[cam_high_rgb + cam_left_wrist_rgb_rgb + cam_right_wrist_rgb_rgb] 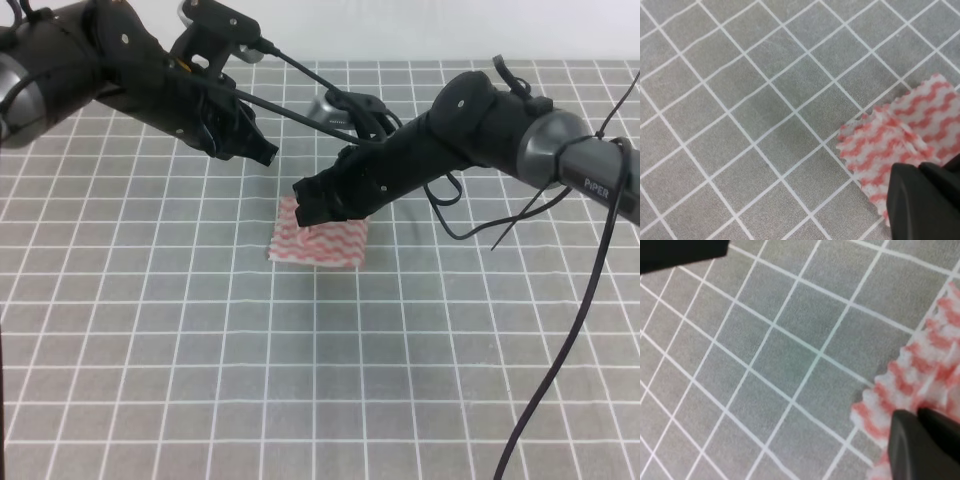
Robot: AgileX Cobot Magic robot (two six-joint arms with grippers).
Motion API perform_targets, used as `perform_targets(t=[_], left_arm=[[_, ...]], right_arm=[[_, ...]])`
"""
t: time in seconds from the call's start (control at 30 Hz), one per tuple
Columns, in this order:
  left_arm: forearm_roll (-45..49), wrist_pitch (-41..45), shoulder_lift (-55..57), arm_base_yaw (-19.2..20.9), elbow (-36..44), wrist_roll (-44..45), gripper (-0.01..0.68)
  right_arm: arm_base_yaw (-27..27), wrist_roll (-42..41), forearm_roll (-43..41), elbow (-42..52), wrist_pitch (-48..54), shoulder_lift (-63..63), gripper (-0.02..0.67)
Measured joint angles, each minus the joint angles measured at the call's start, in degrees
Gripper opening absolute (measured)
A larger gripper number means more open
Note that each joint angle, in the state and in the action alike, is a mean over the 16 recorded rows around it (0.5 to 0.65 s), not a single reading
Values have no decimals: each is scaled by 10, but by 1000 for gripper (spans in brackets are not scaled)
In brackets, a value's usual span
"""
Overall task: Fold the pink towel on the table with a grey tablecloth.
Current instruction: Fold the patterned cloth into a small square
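- Grey checked cloth with thin white grid lines covers the whole table (150, 380), and no box, bowl or other container shows in any view.
- At the middle of the table lies the pink towel (322, 245), a small rectangle of pink and white wavy stripes with zigzag edges; it looks already doubled, with more than one layer showing at its edge in the left wrist view (900, 145).
- Right claw (320, 203) sits low over the towel's far edge, and its dark fingertips (920, 440) meet the cloth in the right wrist view, seemingly pressed together on the edge, though the pinch itself is partly hidden.
- Left claw (250, 148) hangs above and to the left of the towel, clear of it; whether its jaws are spread or pressed together cannot be told from these views.
- Judged from the layout, the step in hand is a fold run by the right arm: either finishing a crease or taking hold of an edge for the next one.
- A further fold would call for lifting that edge cleanly, carrying it across to the opposite edge, and matching the corners before letting go.
- Thin cloth like this may drag or bunch if only one layer is caught.
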Motion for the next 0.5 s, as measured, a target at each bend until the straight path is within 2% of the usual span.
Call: perform_targets(t=[0.5], left_arm=[[-1,0,1,1,0,2,1]], right_arm=[[1,-4,20,-8,-14,11,-15]])
